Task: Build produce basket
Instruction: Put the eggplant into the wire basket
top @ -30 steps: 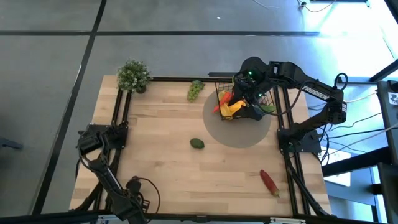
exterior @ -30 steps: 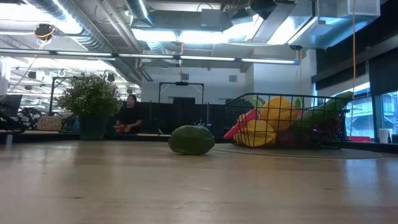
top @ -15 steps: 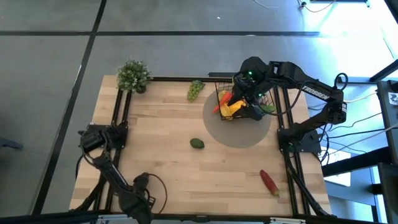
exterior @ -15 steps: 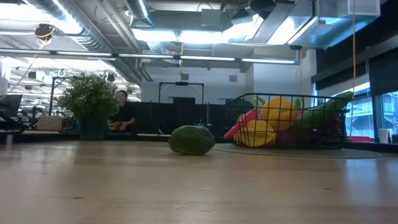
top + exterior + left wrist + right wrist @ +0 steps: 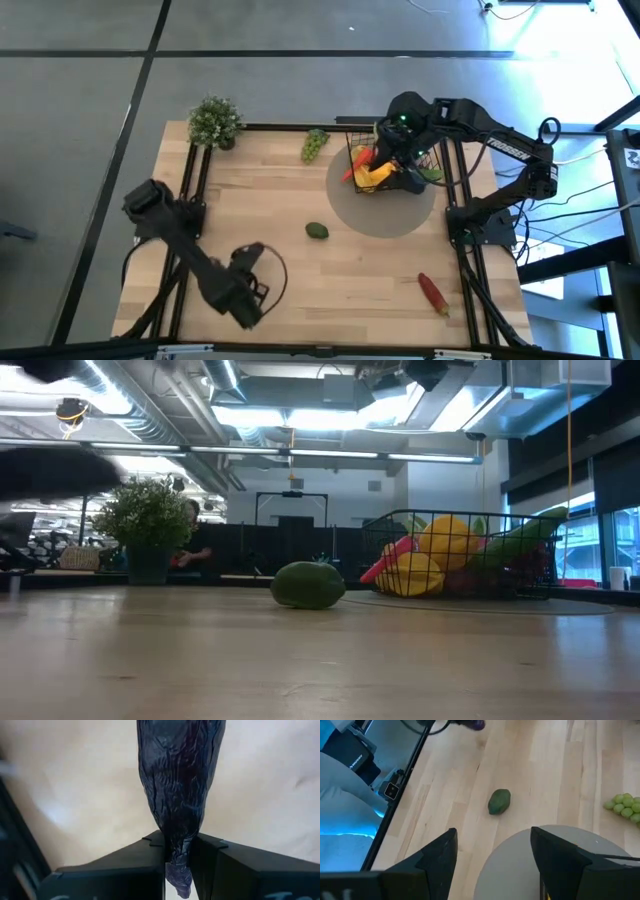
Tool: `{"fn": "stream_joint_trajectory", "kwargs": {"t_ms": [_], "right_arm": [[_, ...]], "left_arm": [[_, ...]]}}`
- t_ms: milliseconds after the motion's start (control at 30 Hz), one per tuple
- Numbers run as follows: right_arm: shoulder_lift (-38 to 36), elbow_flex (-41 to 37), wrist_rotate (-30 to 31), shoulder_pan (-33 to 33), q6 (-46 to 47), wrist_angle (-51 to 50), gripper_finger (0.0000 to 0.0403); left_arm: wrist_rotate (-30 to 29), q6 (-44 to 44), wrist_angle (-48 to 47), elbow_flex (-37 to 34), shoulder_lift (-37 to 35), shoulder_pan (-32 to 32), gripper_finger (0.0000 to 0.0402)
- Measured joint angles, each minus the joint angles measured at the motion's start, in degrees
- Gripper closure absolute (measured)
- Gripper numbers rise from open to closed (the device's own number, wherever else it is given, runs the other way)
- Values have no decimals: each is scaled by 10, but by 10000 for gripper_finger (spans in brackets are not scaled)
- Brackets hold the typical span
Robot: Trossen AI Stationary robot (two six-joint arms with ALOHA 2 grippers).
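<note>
Our left pincer (image 5: 245, 290) sits over the near-left part of the bench (image 5: 300, 290), clamped on a dark purple wrinkled piece, likely the eggplant (image 5: 180, 795); the wrist view shows it pinched by its narrow tip only, with the bulk hanging out past the fingers (image 5: 120, 870). That's our main risk: a thin-end grip on a tapered, slick toy can let it pivot or slip out during a long carry. The basket (image 5: 392, 165) is at the far right on the grey round mat (image 5: 385, 215), already piled with the yellow pepper (image 5: 450, 540) and other pieces, so a drop onto the heap could roll off or knock something out. Our right pincer (image 5: 405, 150) hovers right over the basket with jaws spread and nothing between them, so the arms could collide if the left comes in without the right clearing. The avocado (image 5: 317, 231) lies mid-bench on the likely path, with the green grapes (image 5: 315, 144) at the far edge and the chili (image 5: 433, 292) near right; a low sweep could bump the avocado.
</note>
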Motion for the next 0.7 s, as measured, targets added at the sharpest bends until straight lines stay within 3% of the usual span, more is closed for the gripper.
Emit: {"fn": "stream_joint_trajectory", "kwargs": {"t_ms": [233,400,567,700], "right_arm": [[-3,0,1,-10,-27,-9,163],[-12,0,16,-31,-23,-12,163],[-39,1,82,-57,0,-6,163],[-57,1,166,-77,10,-4,163]], "left_arm": [[-91,109,-74,0,-101,90,373],[-183,244,-76,0,-168,186,373],[-244,435,-5,1,-206,305,373],[-230,630,151,0,-209,400,373]]}}
